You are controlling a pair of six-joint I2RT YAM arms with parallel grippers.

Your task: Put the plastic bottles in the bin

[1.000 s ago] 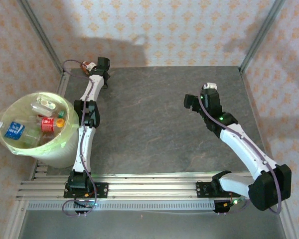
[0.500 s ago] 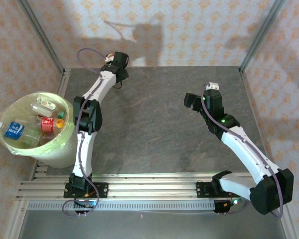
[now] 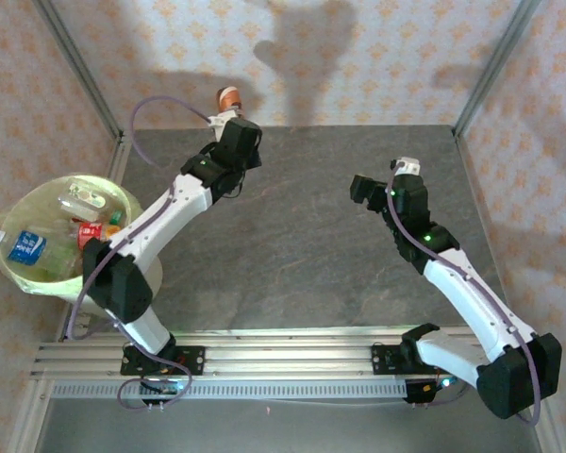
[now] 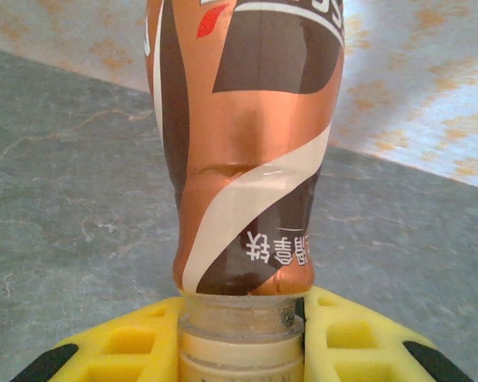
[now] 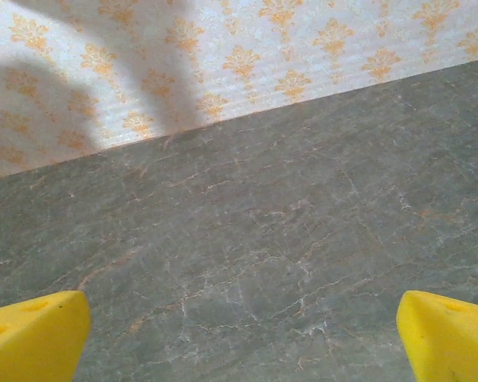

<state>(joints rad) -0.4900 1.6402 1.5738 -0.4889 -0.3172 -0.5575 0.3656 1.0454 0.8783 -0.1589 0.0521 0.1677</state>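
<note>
Clamping one brown bottle, one bin.

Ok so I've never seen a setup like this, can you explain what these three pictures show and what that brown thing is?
These are two robot arms bolted to a grey table, seen from above in one picture. The other two pictures come from a small camera on each wrist, looking out past yellow fingers. The left gripper is shut on the cap end of a brown-labelled plastic bottle. The right gripper is open and holds nothing. At the left stands a pale yellow-green bin with several bottles inside.
</note>
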